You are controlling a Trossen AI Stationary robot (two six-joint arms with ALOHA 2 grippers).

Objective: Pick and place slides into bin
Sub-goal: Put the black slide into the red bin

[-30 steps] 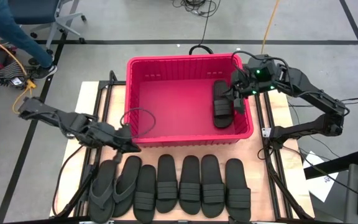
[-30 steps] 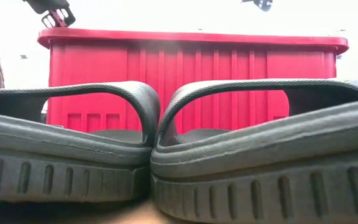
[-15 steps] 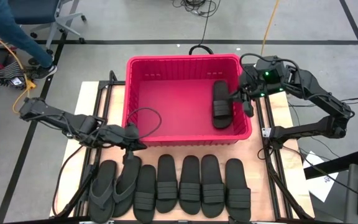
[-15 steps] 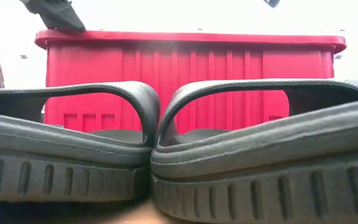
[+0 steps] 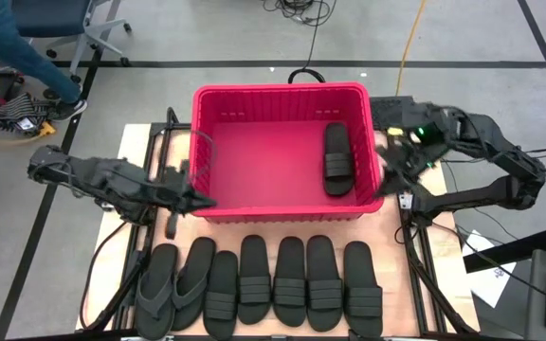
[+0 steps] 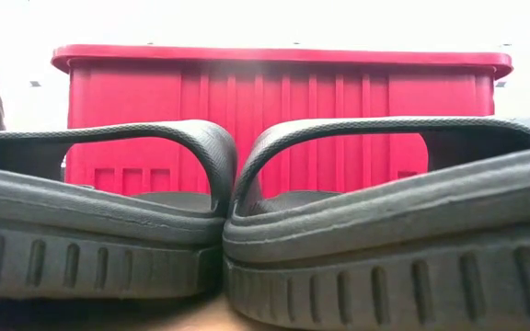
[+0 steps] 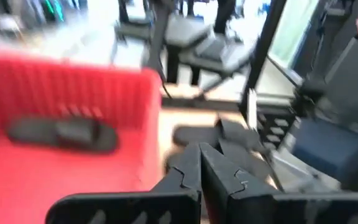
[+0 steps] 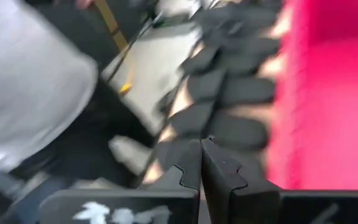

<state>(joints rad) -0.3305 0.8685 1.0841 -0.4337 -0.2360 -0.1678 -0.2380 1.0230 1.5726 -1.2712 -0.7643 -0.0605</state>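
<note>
The red bin [image 5: 278, 88] stands at the table's far middle, with one black slide [image 5: 337, 159] lying flat on its floor near the right wall. Several more slides [image 5: 289, 279] lie side by side along the near edge. The two at the left [image 5: 176, 282] have thong straps. My left gripper [image 5: 200, 201] is shut and empty, just outside the bin's near-left corner. My right gripper [image 5: 385, 186] is shut and empty, just outside the bin's right wall. The low view shows two slides [image 6: 99, 211] close up before the bin [image 6: 283, 55], and no gripper.
Black frame rails run along the table's left side [image 5: 154, 152] and right side [image 5: 408, 204]. A person's leg [image 5: 12, 43] and a chair show on the floor at the far left. Cables lie on the floor beyond the bin.
My right gripper has drawn out of the bin over its right wall and gone toward the table's near right; the slide stays lying in the bin. My left gripper has gone from above the thong slides toward the bin's near-left corner and has left the low view.
</note>
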